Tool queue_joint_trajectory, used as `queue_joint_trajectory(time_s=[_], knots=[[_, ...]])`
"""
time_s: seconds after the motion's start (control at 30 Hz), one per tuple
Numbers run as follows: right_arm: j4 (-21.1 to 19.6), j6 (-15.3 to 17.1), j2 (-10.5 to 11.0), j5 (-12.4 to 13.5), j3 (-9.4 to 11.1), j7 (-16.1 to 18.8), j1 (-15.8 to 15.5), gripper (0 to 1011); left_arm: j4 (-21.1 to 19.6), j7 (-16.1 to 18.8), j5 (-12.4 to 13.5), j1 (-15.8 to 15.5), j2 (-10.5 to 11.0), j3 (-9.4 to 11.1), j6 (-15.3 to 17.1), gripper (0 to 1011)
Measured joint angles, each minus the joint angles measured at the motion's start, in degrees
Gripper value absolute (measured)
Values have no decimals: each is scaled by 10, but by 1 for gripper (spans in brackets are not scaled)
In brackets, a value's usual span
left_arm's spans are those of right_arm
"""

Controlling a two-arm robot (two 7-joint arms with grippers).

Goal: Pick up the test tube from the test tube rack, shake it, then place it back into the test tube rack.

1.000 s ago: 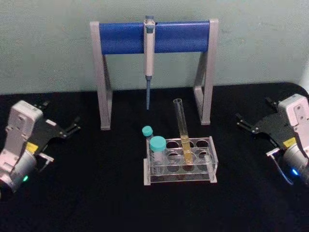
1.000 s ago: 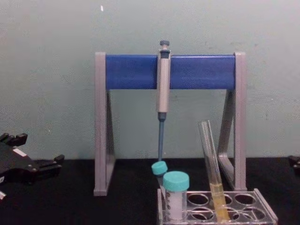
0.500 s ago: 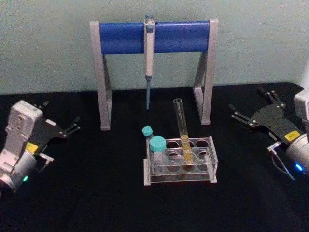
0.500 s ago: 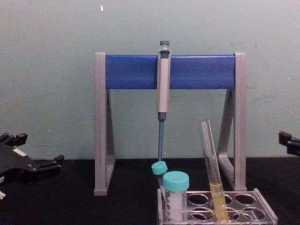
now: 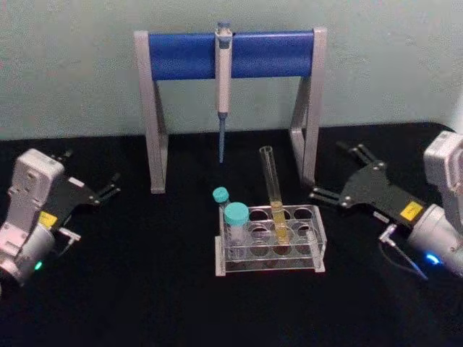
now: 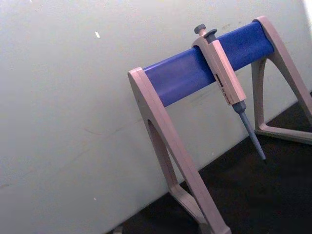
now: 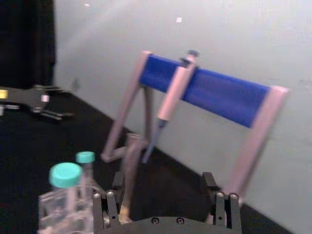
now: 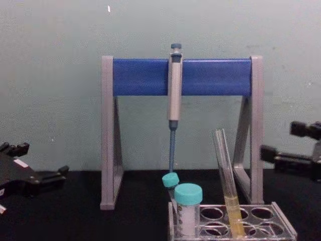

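Right gripper (image 5: 327, 171) hovers above the surface, fingers spread wide, nothing in them. Just off its fingertips the test tube (image 5: 272, 189) stands tilted in the test tube rack (image 5: 289, 264). Left gripper (image 5: 91, 173) sits parked well beyond the rack, fingers apart and empty.

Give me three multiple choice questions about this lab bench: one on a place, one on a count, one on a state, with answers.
1. Where is the test tube?
A. Standing in the test tube rack.
B. Lying flat.
C. Held aloft.
2. How many teal-capped tubes are there?
A. One.
B. Two.
C. Four.
3. How is the right gripper?
A. Open, right of the rack.
B. Shut on the test tube.
C. Shut, empty.
Answers: A, its yellow end sits in a hole; B, two teal caps show; A, its fingers are spread, holding nothing.
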Motion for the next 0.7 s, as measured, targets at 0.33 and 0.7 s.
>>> queue_joint_trajectory(time_s=[0.33,0.7], knots=[[9,48,-27,13,-20,51,27,1000,0,0,0,0,0,0,0,1002],[35,118,-64,10,-29,63,68,1000,0,0,0,0,0,0,0,1001]])
